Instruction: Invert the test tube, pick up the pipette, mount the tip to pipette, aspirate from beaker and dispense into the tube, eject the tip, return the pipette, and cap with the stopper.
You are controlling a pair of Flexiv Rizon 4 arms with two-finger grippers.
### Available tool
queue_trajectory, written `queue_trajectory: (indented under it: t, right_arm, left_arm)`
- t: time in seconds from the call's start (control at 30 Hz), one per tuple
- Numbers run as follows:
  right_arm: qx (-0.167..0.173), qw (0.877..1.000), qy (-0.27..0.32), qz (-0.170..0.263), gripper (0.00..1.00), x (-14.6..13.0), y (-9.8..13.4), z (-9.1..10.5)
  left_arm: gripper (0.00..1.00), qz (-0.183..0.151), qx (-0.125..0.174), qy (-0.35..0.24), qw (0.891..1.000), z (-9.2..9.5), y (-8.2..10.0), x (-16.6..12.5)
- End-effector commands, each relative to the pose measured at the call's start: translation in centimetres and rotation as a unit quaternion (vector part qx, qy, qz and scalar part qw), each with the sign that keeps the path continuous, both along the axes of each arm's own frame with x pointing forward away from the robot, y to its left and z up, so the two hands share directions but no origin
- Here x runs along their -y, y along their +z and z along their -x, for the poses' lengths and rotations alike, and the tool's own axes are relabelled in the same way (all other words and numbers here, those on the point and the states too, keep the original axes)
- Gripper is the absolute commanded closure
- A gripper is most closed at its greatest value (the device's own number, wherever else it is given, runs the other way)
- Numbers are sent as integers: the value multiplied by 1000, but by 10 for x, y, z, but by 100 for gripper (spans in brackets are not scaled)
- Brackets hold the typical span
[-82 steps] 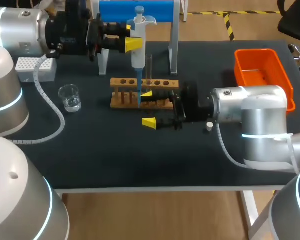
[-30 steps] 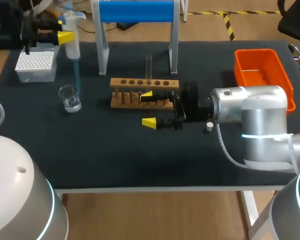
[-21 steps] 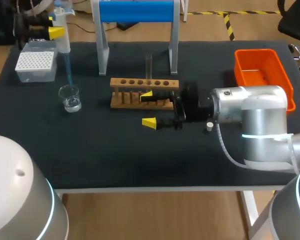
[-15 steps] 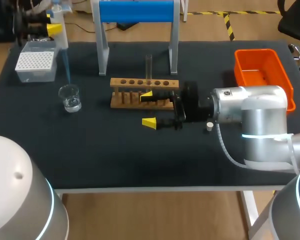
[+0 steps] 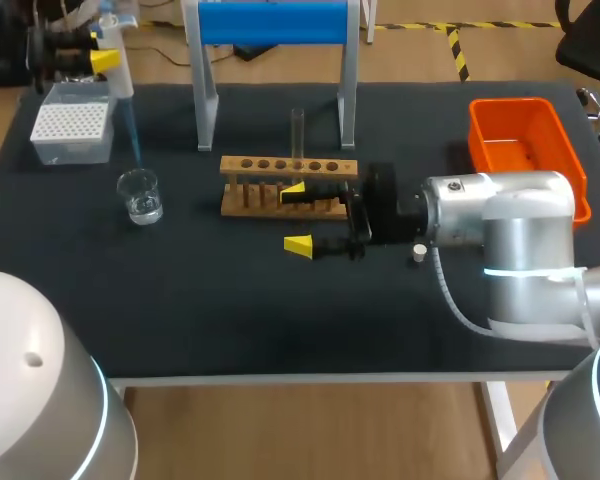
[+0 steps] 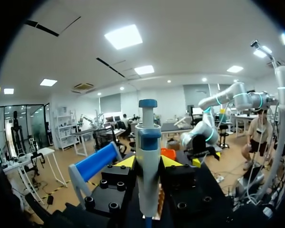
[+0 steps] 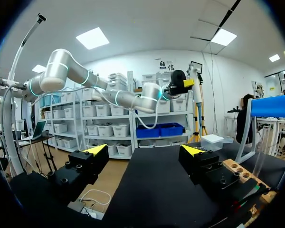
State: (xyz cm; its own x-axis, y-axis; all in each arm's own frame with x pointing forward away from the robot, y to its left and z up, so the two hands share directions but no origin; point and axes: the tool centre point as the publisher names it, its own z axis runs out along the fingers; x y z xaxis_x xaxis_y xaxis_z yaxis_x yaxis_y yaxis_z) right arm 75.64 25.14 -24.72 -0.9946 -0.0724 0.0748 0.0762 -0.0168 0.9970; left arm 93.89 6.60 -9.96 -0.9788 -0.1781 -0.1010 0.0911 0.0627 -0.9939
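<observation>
My left gripper [image 5: 102, 58] is shut on the white and blue pipette [image 5: 115, 60] at the table's left side. The pipette's blue tip [image 5: 133, 130] hangs down at the mouth of the glass beaker [image 5: 140, 195]. In the left wrist view the pipette [image 6: 147, 152] stands upright between the fingers of the left gripper [image 6: 148, 162]. The test tube [image 5: 298, 132] stands upright in the wooden rack [image 5: 288, 185]. My right gripper [image 5: 298, 216] stands open at the rack's front, holding nothing. In the right wrist view the right gripper [image 7: 142, 151] has the rack [image 7: 237, 173] just beside it.
A white tip box [image 5: 72, 130] sits at the far left, left of the pipette. The blue-topped pipette stand [image 5: 273, 22] rises behind the rack. An orange bin [image 5: 525, 150] is at the far right. A small white stopper [image 5: 418, 251] lies beside my right arm.
My left gripper has carried the pipette from above the rack leftward, to the beaker. The right arm has not moved.
</observation>
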Motion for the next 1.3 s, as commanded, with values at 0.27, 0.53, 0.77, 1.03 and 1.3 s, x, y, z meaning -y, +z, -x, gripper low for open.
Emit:
queue_trajectory:
  t: [0.27, 0.53, 0.77, 1.03, 1.3]
  right_arm:
    - [0, 1000, 0, 0, 0, 2, 0, 1]
    - [0, 1000, 0, 0, 0, 2, 0, 1]
    - [0, 1000, 0, 0, 0, 2, 0, 1]
    - [0, 1000, 0, 0, 0, 2, 0, 1]
    - [0, 1000, 0, 0, 0, 2, 0, 1]
  left_arm:
    - [100, 9, 2, 13, 1000, 7, -8, -9]
    - [100, 10, 2, 18, 1000, 11, -8, -11]
    - [100, 10, 2, 18, 1000, 11, -8, -11]
    - [100, 10, 2, 18, 1000, 11, -8, -11]
    - [100, 10, 2, 18, 1000, 11, -8, -11]
